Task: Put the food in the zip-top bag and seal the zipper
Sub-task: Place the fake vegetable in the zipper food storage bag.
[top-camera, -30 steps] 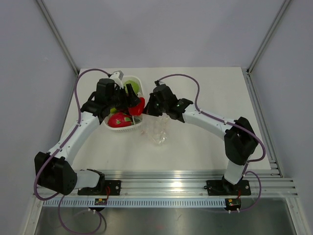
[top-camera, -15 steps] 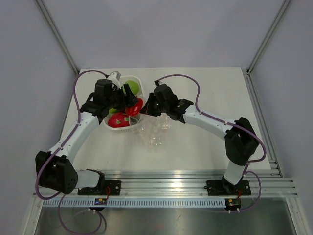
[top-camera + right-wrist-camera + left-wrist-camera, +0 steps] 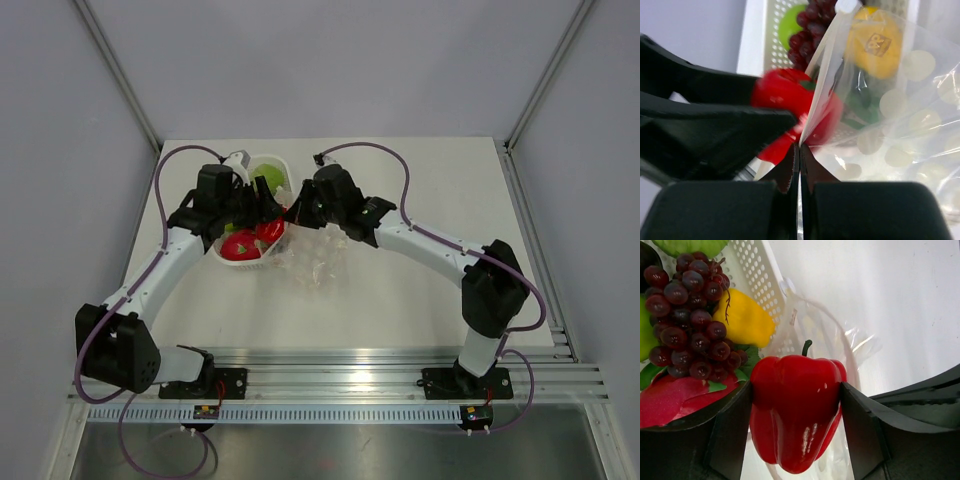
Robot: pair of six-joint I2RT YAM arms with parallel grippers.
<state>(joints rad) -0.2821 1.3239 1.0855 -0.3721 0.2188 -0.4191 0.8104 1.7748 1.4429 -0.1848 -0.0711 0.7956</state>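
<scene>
My left gripper [image 3: 796, 405] is shut on a glossy red pepper [image 3: 792, 407], held beside the white basket's [image 3: 760, 280] right rim and over the zip-top bag's mouth [image 3: 840, 345]. In the top view the pepper [image 3: 270, 230] sits between both grippers. My right gripper [image 3: 799, 150] is shut on the upper edge of the transparent bag [image 3: 900, 115], lifting it; the bag [image 3: 312, 258] hangs crumpled beside the basket. A dark purple grape bunch [image 3: 687, 315], a yellow piece [image 3: 745, 320], a green piece [image 3: 687, 246] and a red fruit [image 3: 670, 400] lie in the basket.
The white slotted basket [image 3: 283, 172] stands left of centre on the white table, with my left arm over it. Grey walls enclose the table on three sides. An aluminium rail [image 3: 400, 358] runs along the near edge.
My left gripper has held the red pepper about in place by the bag. My right gripper has pulled the bag's edge up and left toward the basket, bunching the bag closer.
</scene>
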